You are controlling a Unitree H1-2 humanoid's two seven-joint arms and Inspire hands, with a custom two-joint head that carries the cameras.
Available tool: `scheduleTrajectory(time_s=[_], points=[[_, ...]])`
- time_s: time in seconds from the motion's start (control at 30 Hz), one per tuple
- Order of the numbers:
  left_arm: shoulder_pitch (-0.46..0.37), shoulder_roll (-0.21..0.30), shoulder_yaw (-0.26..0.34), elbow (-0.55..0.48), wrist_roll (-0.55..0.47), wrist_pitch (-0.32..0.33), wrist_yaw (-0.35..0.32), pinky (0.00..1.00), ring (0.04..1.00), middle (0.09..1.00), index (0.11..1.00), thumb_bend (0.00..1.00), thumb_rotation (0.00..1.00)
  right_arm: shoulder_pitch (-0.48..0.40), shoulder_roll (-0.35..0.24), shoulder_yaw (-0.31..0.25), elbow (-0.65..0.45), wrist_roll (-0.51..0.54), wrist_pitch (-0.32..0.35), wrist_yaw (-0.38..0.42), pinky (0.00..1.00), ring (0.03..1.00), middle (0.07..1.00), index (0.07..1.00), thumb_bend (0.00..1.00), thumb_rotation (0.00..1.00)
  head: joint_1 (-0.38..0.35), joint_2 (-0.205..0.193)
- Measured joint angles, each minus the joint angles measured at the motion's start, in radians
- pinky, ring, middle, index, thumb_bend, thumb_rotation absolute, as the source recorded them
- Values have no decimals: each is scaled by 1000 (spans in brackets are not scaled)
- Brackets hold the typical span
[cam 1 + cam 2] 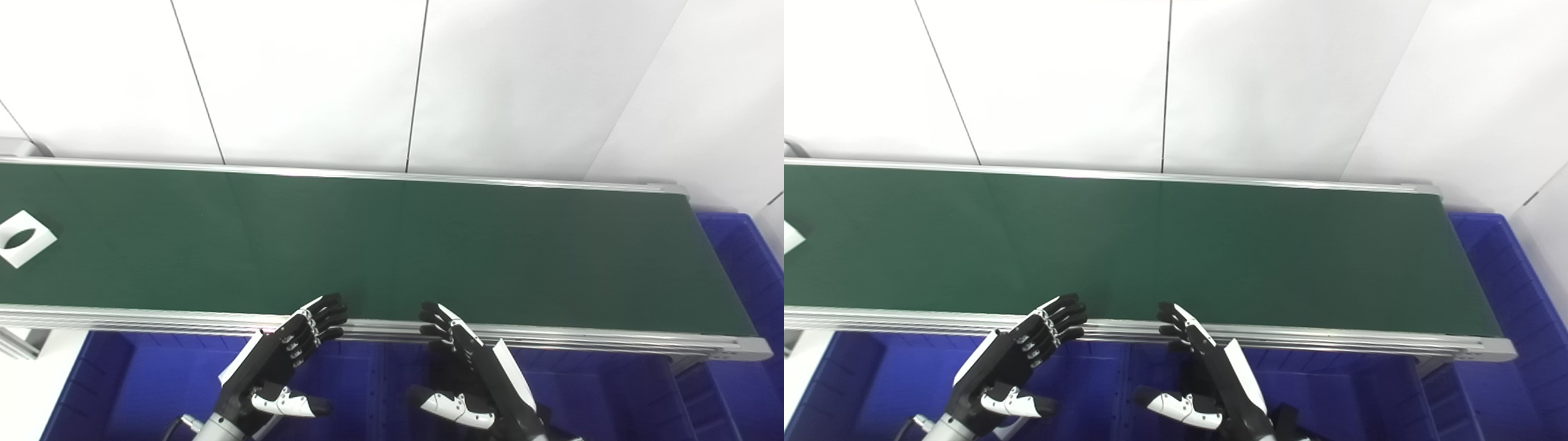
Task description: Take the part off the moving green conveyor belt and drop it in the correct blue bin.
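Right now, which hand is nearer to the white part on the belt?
The left hand: the white part lies at the belt's far left end, and the right hand is further away.

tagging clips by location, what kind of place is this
Probably a mock-up of a factory sorting line in a lab. A long green conveyor belt with metal rails carries a white part, blue bins sit below its near edge, and plain white wall panels stand behind.

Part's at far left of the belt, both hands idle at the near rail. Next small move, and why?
Probably shift the left hand leftward along the near rail toward the white part. The part lies flat at the belt's far left edge, well away from both hands; the left hand is open and nearer. The right hand, also open, can wait over the blue bins.
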Motion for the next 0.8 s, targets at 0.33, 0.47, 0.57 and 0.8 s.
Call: scheduleTrajectory(time_s=[0.33, 0.47, 0.57, 0.8], points=[[-3, 0, 0, 2, 0, 0, 0, 865, 887, 890, 885, 1000, 233, -3, 0, 0, 0, 0, 0, 0, 742, 826, 866, 907, 660, 500, 5, -5], [-4, 0, 0, 2, 0, 0, 0, 865, 886, 889, 885, 996, 231, -6, 1, 0, 2, 0, 0, 0, 745, 828, 868, 908, 661, 499, 12, -8], [-4, 0, 0, 3, 1, 0, 0, 862, 885, 888, 882, 994, 226, -7, 2, 1, 3, 2, 0, 0, 751, 831, 871, 909, 658, 500, 18, -11], [-4, 3, 1, 4, 5, 0, 0, 863, 885, 890, 882, 999, 242, -10, 7, 3, 19, -1, 0, 0, 738, 822, 863, 902, 660, 501, 23, -18]])
